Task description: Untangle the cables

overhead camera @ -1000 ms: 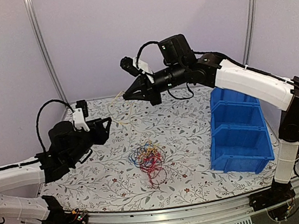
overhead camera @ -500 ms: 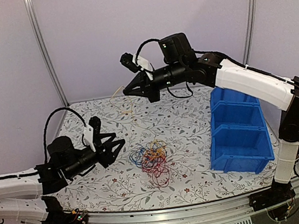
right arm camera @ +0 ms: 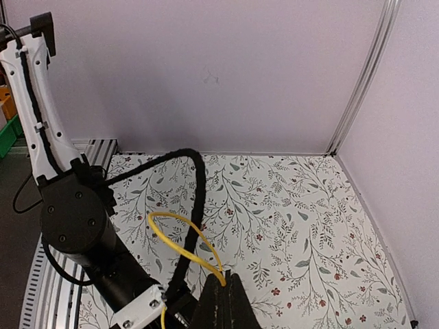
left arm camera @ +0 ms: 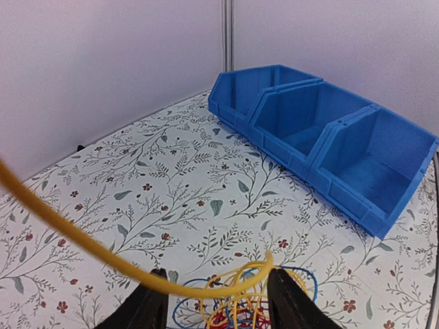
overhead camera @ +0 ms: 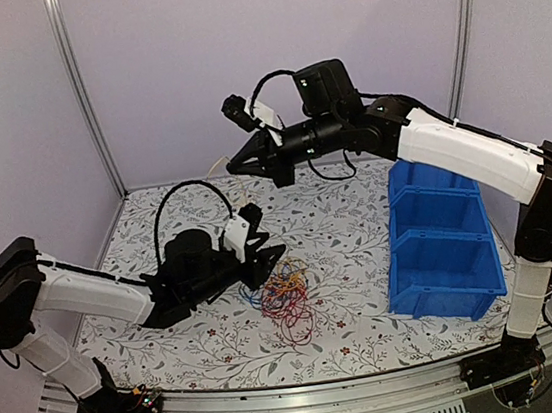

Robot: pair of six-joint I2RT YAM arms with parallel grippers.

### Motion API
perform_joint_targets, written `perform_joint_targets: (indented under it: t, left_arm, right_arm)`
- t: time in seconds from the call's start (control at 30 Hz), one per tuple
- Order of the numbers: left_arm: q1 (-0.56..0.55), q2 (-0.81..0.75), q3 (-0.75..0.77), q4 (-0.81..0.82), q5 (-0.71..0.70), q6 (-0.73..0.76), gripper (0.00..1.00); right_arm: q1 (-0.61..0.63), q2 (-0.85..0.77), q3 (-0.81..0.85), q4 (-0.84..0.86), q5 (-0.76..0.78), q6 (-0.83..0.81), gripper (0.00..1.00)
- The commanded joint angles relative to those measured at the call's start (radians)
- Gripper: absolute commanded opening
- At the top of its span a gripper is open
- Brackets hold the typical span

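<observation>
The cables (overhead camera: 284,291) lie in a loose clump of red, yellow, blue and orange wires mid-table. They also show at the bottom of the left wrist view (left arm camera: 240,307). My left gripper (overhead camera: 265,258) is open and well above the table, with the fingers (left arm camera: 147,305) by the end of a hanging yellow wire. My right gripper (overhead camera: 234,169) is raised high behind the clump. It is shut (right arm camera: 225,276) on that yellow wire (right arm camera: 184,238), which hangs down to the left gripper and crosses the left wrist view (left arm camera: 82,240).
A blue three-compartment bin (overhead camera: 441,237) stands along the right side of the floral table (overhead camera: 348,218) and shows in the left wrist view (left arm camera: 322,144). Purple walls with metal posts close the back and sides. The left arm's body (right arm camera: 75,219) lies below the right gripper.
My left arm has swung from the table's left side in to the hanging yellow wire, gripper open. My right gripper has stayed shut on the yellow wire and risen slightly.
</observation>
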State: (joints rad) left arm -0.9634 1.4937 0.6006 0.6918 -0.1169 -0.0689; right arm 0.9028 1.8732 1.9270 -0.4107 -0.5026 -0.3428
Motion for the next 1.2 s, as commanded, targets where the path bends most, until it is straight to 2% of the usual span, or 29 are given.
perform_joint_targets:
  t: [0.0,0.13,0.23,0.43,0.57,0.67,0.83,1.03,1.17]
  left_arm:
    - [-0.014,0.18,0.134,0.155,-0.051,0.061,0.38]
    - [-0.006,0.342,0.252,0.198,-0.058,0.067,0.26]
    - [0.02,0.422,0.327,0.155,-0.018,0.045,0.19]
    - [0.087,0.5,0.34,0.131,0.026,-0.078,0.01]
    - [0.131,0.502,0.289,0.162,0.059,-0.139,0.0]
    - [0.163,0.49,0.286,0.161,0.078,-0.179,0.0]
    - [0.183,0.451,0.263,0.156,0.071,-0.204,0.0]
    - [0.173,0.284,0.183,0.165,0.081,-0.206,0.3]
    - [0.153,0.128,0.159,0.082,0.096,-0.154,0.43]
  right_arm:
    - [-0.002,-0.038,0.062,-0.004,-0.005,0.009,0.0]
    - [-0.001,-0.039,0.171,-0.073,0.025,-0.053,0.0]
    - [-0.011,-0.081,0.218,-0.086,0.082,-0.116,0.0]
    - [-0.08,-0.113,0.457,-0.132,0.169,-0.171,0.0]
    - [-0.113,-0.112,0.643,-0.129,0.245,-0.215,0.0]
    - [-0.116,-0.118,0.724,-0.089,0.313,-0.264,0.0]
    - [-0.13,-0.155,0.666,-0.086,0.381,-0.301,0.0]
    - [-0.191,-0.242,0.382,-0.087,0.36,-0.242,0.0]
    - [-0.236,-0.302,0.2,-0.071,0.328,-0.21,0.0]
